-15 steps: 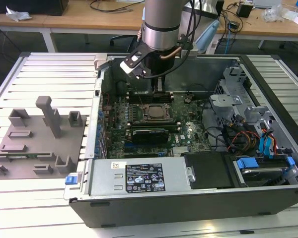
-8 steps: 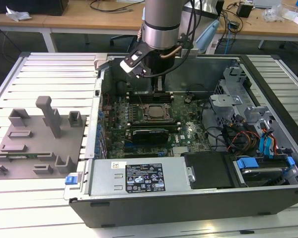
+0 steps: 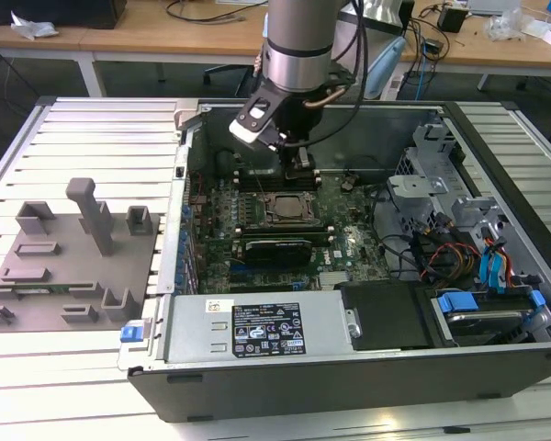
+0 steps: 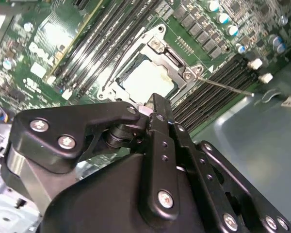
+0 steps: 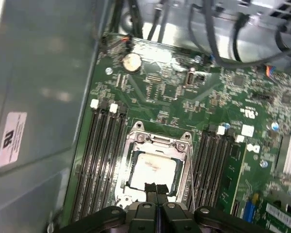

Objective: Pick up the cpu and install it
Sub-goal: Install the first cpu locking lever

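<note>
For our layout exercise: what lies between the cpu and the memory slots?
The metal socket frame, ringing the cpu, in the first wrist view.

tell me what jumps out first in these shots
The open computer case sits mid-scene in the exterior view, with the arm's gripper reaching down over its green motherboard. In both wrist views the pale square cpu lies inside the metal socket frame, the gripper close above its edge with jaws closed together. A grey fixture plate lies at the exterior view's left.
</note>
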{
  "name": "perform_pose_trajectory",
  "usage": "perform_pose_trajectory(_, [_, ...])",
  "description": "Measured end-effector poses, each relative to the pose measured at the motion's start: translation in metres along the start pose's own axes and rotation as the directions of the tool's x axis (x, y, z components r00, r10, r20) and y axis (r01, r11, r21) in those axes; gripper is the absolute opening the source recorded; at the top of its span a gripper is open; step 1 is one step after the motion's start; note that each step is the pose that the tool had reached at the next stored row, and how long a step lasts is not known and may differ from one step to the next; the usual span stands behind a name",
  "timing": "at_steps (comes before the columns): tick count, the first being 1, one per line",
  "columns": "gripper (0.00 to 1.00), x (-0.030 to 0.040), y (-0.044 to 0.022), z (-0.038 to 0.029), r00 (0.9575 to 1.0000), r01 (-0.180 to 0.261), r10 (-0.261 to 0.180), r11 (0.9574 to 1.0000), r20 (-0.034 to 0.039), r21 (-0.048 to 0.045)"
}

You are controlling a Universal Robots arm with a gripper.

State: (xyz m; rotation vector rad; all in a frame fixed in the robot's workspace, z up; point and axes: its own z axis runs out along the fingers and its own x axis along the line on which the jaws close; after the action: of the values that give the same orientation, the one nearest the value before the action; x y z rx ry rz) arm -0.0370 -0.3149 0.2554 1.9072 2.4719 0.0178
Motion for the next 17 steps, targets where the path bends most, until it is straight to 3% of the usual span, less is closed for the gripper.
perform_pose_trajectory(3, [0.11,0.0,0.0,0.0003,0.9976,0.069,-0.069,0.9976,-0.0014,-0.0007])
perform_pose_trajectory(8, [0.11,0.0,0.0,0.0007,0.9854,0.17,-0.17,0.9854,-0.0034,-0.0018])
perform_pose_trajectory(10, [0.11,0.0,0.0,0.0009,0.9727,0.232,-0.232,0.9727,-0.0046,-0.0026])
perform_pose_trajectory(12, [0.11,0.0,0.0,0.0012,0.9548,0.297,-0.297,0.9548,-0.0058,-0.0035])
perform_pose_trajectory(16, [0.11,0.0,0.0,0.0015,0.9271,0.375,-0.375,0.9271,-0.0072,-0.0047])
perform_pose_trajectory(17, [0.11,0.0,0.0,0.0016,0.9179,0.397,-0.397,0.9179,-0.0076,-0.0051])
